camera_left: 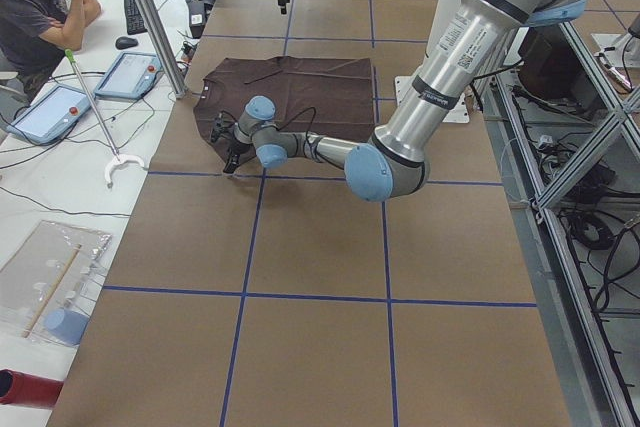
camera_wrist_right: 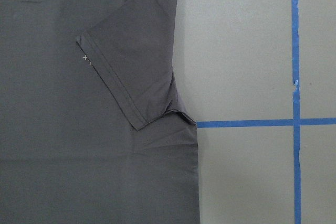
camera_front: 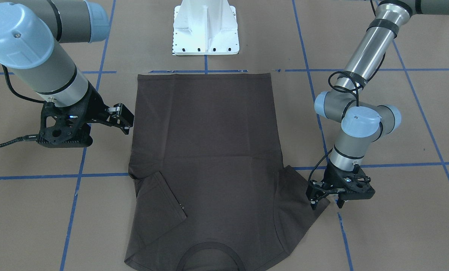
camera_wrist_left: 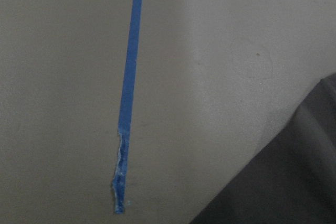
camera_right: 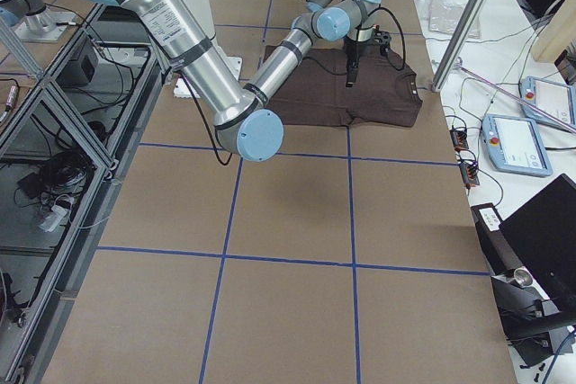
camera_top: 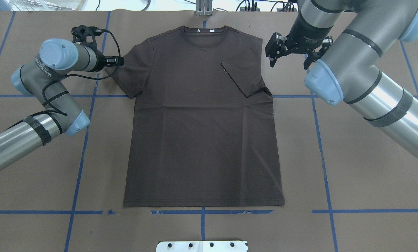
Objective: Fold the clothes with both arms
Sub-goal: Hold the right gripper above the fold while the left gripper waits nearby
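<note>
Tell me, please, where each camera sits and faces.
Front-facing: across the table, facing the base; left arm, right arm, shirt.
Overhead: behind base, looking down; both arms.
Exterior left: table end; left arm near.
Exterior right: opposite end; right arm near.
Left wrist: down at sleeve edge; arms unseen.
Right wrist: down at folded sleeve, as overhead; arms unseen.

1. Overhead exterior: stood behind the robot, looked forward and down on the surface [camera_top: 370, 175].
2. Front-facing: stood opposite, faced the pedestal base [camera_front: 205, 30]; only the overhead view covered the whole T-shirt [camera_front: 205, 150].
3. Side views: distant, one at either end.
4. Wrist views: close, pointed downward at T-shirt edges.
</note>
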`<state>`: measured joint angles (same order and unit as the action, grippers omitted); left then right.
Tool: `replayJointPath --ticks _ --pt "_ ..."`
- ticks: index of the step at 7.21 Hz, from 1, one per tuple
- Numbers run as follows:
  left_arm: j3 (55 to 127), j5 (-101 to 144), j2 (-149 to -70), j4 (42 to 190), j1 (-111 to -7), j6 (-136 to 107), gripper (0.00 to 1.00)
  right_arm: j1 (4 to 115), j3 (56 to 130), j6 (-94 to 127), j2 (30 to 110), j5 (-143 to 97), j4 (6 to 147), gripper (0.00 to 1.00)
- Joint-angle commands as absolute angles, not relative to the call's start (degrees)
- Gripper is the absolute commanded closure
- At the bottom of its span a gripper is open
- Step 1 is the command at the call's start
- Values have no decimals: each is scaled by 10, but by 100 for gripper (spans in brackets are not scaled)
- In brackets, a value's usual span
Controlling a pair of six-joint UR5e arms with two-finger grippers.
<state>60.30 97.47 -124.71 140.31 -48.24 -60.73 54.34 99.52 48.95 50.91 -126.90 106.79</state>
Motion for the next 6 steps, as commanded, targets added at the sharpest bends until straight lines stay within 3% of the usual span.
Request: replayJointPath --ticks 1,2,6 --pt "603 975 -1245 1403 -482 -607 19 542 993 490 509 -1268 1068 0" --pt "603 975 -1245 1403 -482 -607 32 541 993 490 509 -1268 1068 0" --pt "605 975 -1245 1402 -482 -608 51 541 990 490 509 -1268 1068 0"
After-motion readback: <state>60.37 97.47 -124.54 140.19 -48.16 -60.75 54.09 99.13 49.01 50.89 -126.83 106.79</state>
